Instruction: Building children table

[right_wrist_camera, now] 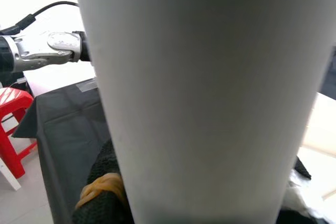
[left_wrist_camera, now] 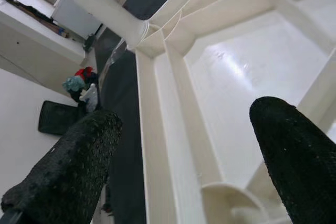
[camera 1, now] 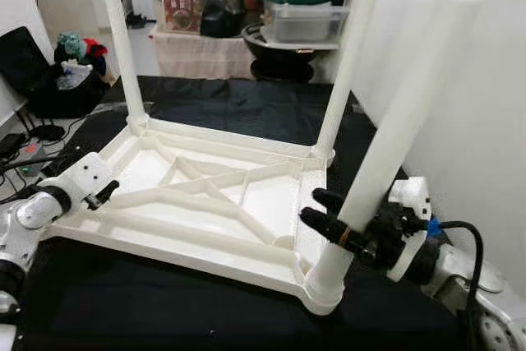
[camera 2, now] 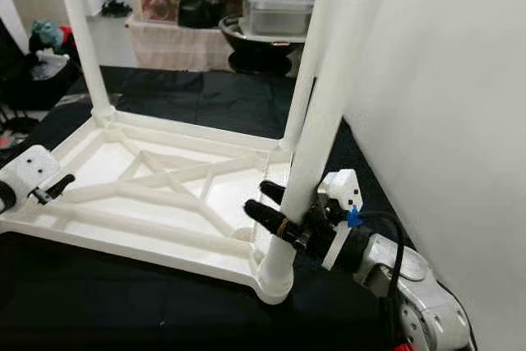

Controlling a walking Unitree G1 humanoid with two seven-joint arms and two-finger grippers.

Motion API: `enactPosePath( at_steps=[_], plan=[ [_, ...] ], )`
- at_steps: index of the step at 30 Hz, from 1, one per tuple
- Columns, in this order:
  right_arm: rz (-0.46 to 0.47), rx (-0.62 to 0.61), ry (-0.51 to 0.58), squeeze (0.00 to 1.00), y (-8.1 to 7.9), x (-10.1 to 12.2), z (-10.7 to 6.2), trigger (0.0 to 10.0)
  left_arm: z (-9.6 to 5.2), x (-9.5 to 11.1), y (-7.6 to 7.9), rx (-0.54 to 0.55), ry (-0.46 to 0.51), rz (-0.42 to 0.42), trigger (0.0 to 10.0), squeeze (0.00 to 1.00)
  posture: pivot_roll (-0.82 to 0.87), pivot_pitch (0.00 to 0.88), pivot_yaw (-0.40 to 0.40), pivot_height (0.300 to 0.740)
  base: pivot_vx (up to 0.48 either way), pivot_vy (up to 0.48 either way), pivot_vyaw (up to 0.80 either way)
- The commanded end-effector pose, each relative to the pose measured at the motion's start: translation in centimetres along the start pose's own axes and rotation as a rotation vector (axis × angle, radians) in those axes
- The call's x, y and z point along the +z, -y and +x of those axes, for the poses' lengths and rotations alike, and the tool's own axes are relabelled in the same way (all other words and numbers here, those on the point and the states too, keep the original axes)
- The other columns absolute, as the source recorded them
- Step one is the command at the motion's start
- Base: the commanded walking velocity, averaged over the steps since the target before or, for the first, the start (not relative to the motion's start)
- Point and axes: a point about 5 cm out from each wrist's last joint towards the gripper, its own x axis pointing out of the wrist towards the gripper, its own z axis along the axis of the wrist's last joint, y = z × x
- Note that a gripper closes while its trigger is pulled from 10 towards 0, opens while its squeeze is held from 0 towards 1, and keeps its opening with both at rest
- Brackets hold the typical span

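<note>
Legs stand in three corners of the upturned white tabletop [camera 1: 205,203] on the black surface [camera 1: 246,108], my right claw [camera 1: 327,218] gripping the third leg [camera 1: 394,129] just seated in its socket, while my open left claw [camera 1: 105,193] steadies the frame beside the corner socket [left_wrist_camera: 228,203] that waits for the last leg.

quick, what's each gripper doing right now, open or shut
Left gripper: open, fingers spread, at the near-left corner of the upturned table top.
Right gripper: shut on the near-right table leg, low down by its socket.
</note>
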Motion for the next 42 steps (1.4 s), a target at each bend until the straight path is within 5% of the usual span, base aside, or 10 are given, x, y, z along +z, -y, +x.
enactPosePath(
  at_steps=[1,14,15,17,18,22,29,30,42],
  plan=[
    [0.075,0.034,-0.027,0.0,-0.3,-1.3,0.5,10.0,0.1,0.3,0.1,0.0,0.017,-0.018,10.0,0.0,0.09,0.0,-0.06,0.74,0.0,0.0,0.0],
    [0.068,0.168,0.016,0.02,-1.0,-0.3,1.7,10.0,0.2,2.5,0.5,0.018,0.123,-0.114,10.0,0.0,0.1,0.0,-0.075,0.74,0.0,0.0,0.0],
    [0.062,0.175,0.012,0.12,-0.9,-0.3,2.0,10.0,0.2,2.5,0.7,0.018,0.125,-0.118,10.0,0.0,0.1,0.0,-0.081,0.74,0.0,0.0,0.0],
    [0.062,0.168,0.01,0.12,-0.8,-0.4,2.1,10.0,0.2,2.5,0.7,0.018,0.124,-0.12,10.0,0.0,0.1,0.0,-0.081,0.74,0.0,0.0,0.0],
    [0.064,0.129,0.012,1.0,-0.2,-0.4,2.3,10.0,0.1,2.5,0.8,0.017,0.124,-0.123,10.0,0.0,0.1,0.0,-0.084,0.74,0.0,0.0,0.0],
    [0.072,0.056,0.032,1.0,0.7,-0.3,2.4,10.0,-0.1,2.3,1.2,0.015,0.114,-0.134,10.0,0.0,0.1,0.0,-0.084,0.74,0.0,0.0,0.0],
    [0.068,0.114,0.023,1.0,0.0,-0.2,2.2,10.0,-0.1,2.6,1.4,0.007,0.118,-0.137,10.0,0.0,0.1,0.0,-0.081,0.74,0.0,0.0,0.0],
    [0.058,0.128,0.017,0.0,-0.1,-0.2,2.2,10.0,0.0,2.6,1.3,0.006,0.12,-0.136,10.0,0.0,0.1,0.0,-0.081,0.74,0.0,0.0,0.0],
    [0.026,0.221,-0.011,0.0,-0.5,0.2,2.6,10.0,-0.1,2.8,0.9,0.011,0.118,-0.124,10.0,0.0,0.11,0.0,-0.085,0.74,0.0,0.0,0.0]
  ],
)
